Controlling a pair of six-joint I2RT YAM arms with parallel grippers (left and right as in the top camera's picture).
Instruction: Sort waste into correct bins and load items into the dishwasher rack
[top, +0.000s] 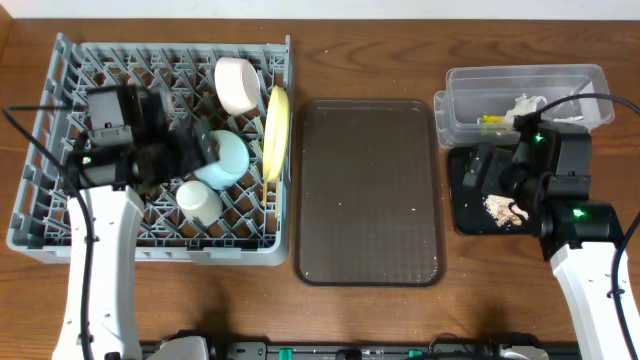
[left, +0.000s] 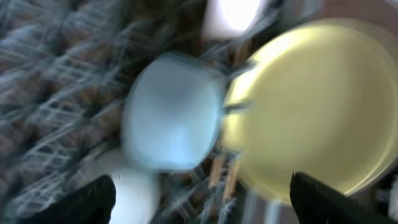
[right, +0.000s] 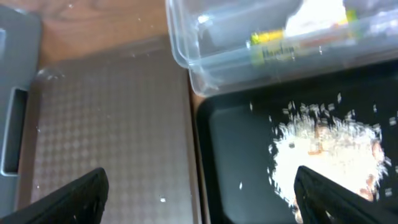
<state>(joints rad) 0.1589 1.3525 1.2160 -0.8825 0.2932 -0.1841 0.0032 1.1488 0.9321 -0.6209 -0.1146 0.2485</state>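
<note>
Rack: sits on the left of the counter. It carries the white bowl, the plate on edge along its right side, the blue bowl and the cup.
Left end effector: spread wide with nothing between the fingers. It hangs over the rack, looking down on the blue bowl, with the plate just beside it.
Chopsticks: thin wooden sticks show low between bowl and plate in my blurred left wrist view. I take them for the chopsticks but cannot be sure.
Right end effector: spread and empty, above the black tray, near the edge that faces the brown tray.
Waste: the crumbs lie heaped on the black tray. The tissue and wrapper lie inside the tub, just behind that tray.
Brown tray: lies between rack and bins, bare but for a few pale specks too small to name.
Step in hand: I judge the loading nearly done, and my left arm's job is to swing back from the blue bowl.
How to do it well: hold the fingers spread and swing straight back, already well above the pegs and the plate's rim.
Risk: slight, as a sideways move up here passes high above the plate, the bowl and the cup.
</note>
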